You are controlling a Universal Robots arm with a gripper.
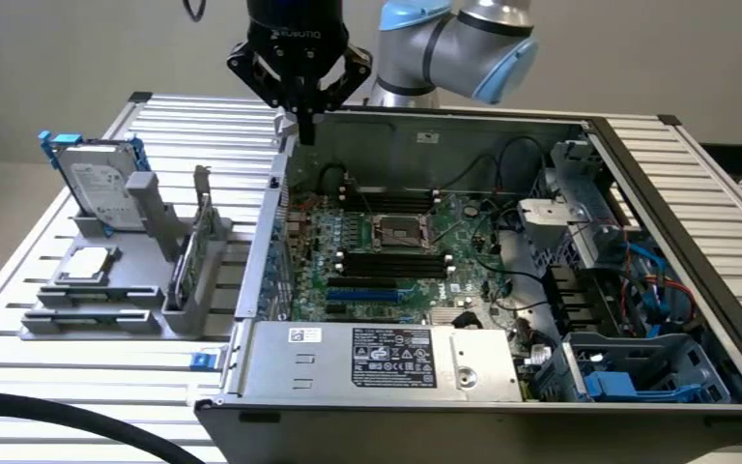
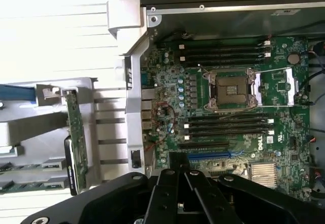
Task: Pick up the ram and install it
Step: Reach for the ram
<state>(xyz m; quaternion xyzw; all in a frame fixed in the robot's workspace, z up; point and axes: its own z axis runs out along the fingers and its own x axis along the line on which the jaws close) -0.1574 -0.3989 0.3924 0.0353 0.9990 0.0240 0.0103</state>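
The ram (image 1: 190, 253) is a thin dark-green stick standing on edge in a grey holder (image 1: 100, 321) to the exterior view's left of the open computer case. In the wrist view the ram (image 2: 76, 132) stands in the same holder, beside the case wall. My gripper (image 1: 304, 128) hangs high above the case's back left corner, well away from the ram, with its fingers shut and nothing between them. The wrist view has the shut gripper (image 2: 179, 159) over the motherboard (image 2: 167, 107), whose black memory slots (image 2: 226, 125) flank the CPU socket (image 2: 231, 88).
A silver hard drive (image 1: 100, 182) with a blue bracket stands in the holder's back, and a small square chip (image 1: 88, 263) lies in front of it. The case (image 1: 371, 360) holds cables, a power supply cover and drive bays at the exterior view's right.
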